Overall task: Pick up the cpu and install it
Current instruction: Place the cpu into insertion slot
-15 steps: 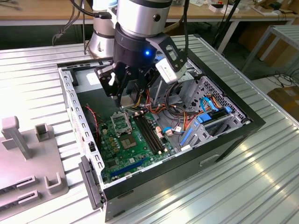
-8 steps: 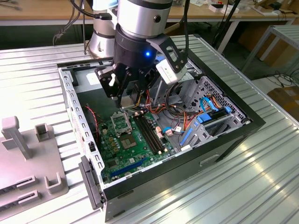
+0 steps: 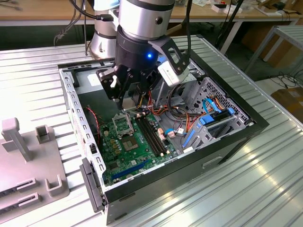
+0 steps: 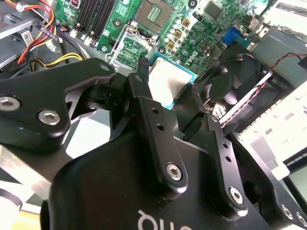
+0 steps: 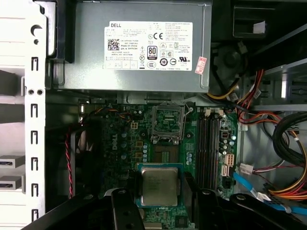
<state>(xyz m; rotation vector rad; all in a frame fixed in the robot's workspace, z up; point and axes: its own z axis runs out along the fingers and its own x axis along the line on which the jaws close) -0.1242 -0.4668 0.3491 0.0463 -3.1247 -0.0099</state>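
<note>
The cpu [image 5: 159, 187] [image 4: 169, 80] is a small square chip with a silvery face and a greenish rim. My gripper [image 5: 162, 182] [image 4: 167, 85] is shut on it, one black finger on each of two opposite edges. It hangs above the green motherboard [image 5: 122, 143] inside the open computer case. The square metal-framed socket [image 5: 168, 122] [image 4: 132, 48] [image 3: 122, 124] sits on the board a short way from the held chip, its lid open. In the exterior view the gripper [image 3: 129, 98] hovers over the case's back part, just above the socket.
A grey power supply [image 5: 132, 48] lies beyond the socket. Memory slots [image 5: 208, 143] and bundles of coloured cables [image 5: 268, 139] flank the board. A black fan [image 4: 235, 79] stands at the case wall. Grey fixtures [image 3: 28, 156] sit on the table at the exterior view's left.
</note>
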